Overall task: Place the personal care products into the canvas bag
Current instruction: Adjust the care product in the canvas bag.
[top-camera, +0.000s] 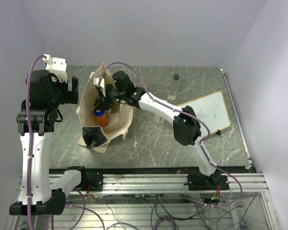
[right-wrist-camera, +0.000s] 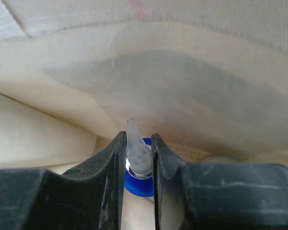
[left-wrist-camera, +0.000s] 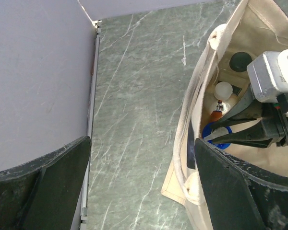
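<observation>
Green marbled table (top-camera: 149,139) with white walls on three sides is what I get from the top camera. The canvas bag (top-camera: 105,120) lies toward the left with its mouth gaping and a dark print (top-camera: 93,136) on its near end.

Inside the bag, the blue-and-orange bottle (top-camera: 101,117) stands roughly upright. The left wrist camera also shows a white round cap (left-wrist-camera: 224,89) and a dark round cap (left-wrist-camera: 241,61) deeper in.

My right fingers (right-wrist-camera: 113,167) reach down into the bag's mouth and pinch the bottle's pale nozzle cap (right-wrist-camera: 137,153), one on each side, just above its blue collar (right-wrist-camera: 134,184). The body is out of sight in that view, with only bag cloth behind.

My left fingers (left-wrist-camera: 43,191) are spread wide and hold nothing, hovering over the table just outside the bag's left wall.

Only the top camera shows the other objects outside the bag. A clear bottle with a dark cap (top-camera: 175,86) stands near the far edge, well apart from the bag, and the whiteboard (top-camera: 209,112) lies flat on the right.
</observation>
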Action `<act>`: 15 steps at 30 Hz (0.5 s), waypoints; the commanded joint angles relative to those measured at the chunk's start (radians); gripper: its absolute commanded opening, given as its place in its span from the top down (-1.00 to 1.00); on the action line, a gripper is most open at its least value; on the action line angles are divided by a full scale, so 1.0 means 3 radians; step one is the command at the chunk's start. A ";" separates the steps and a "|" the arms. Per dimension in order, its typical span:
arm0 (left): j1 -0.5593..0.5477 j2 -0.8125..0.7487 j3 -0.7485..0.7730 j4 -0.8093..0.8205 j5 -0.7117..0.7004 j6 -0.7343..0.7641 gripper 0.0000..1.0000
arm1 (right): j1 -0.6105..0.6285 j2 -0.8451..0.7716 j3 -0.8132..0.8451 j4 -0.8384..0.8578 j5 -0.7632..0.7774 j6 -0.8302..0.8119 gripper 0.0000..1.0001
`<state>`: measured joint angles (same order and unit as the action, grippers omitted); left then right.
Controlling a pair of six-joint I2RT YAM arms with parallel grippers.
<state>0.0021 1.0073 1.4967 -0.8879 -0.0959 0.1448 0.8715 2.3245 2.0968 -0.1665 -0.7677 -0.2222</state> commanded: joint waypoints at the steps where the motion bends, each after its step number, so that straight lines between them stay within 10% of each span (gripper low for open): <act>1: 0.0039 0.0040 -0.0019 0.0074 0.0108 -0.0039 -0.97 | -0.0005 -0.0103 -0.0138 0.0160 -0.0175 -0.0077 1.00; 9: 0.0039 0.0095 -0.0034 0.0111 0.0148 -0.0023 -0.97 | -0.0020 -0.0087 -0.0173 0.0032 -0.0171 -0.0186 1.00; 15: 0.0036 0.0121 -0.0034 0.0141 0.0174 -0.0010 -0.97 | -0.0023 -0.0079 -0.0080 -0.0017 -0.0124 -0.0185 0.54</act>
<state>0.0032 1.0409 1.4891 -0.8803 -0.0742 0.1448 0.8650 2.3093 2.0529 -0.1310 -0.8040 -0.2623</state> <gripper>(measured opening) 0.989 0.225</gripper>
